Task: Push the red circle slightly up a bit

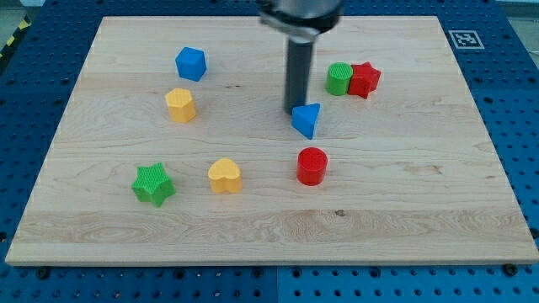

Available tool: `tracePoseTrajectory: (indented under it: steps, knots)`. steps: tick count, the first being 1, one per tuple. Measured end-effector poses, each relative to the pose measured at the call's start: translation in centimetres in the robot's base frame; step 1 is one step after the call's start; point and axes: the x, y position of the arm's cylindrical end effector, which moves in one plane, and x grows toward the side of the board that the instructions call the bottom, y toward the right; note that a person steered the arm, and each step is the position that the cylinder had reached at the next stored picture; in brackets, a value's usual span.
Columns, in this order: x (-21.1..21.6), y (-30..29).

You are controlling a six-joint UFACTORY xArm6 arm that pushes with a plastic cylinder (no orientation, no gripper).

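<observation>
The red circle (312, 165) is a short, ribbed cylinder standing upright on its flat base, its round top face turned to the camera. It rests on the wooden board a little right of the board's middle and toward the view's bottom half, apart from every other block, with bare wood all around it. Its colour is a strong, even red, and a slight shadow seems to fall at its lower edge, though the view is too coarse to be sure of that.
</observation>
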Motion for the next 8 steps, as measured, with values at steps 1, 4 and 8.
tracePoseTrajectory:
  steps: [1, 4, 8]
  knots:
    - [3.6, -2.7]
    - [10.7, 1.1]
    - [9.6, 9.9]
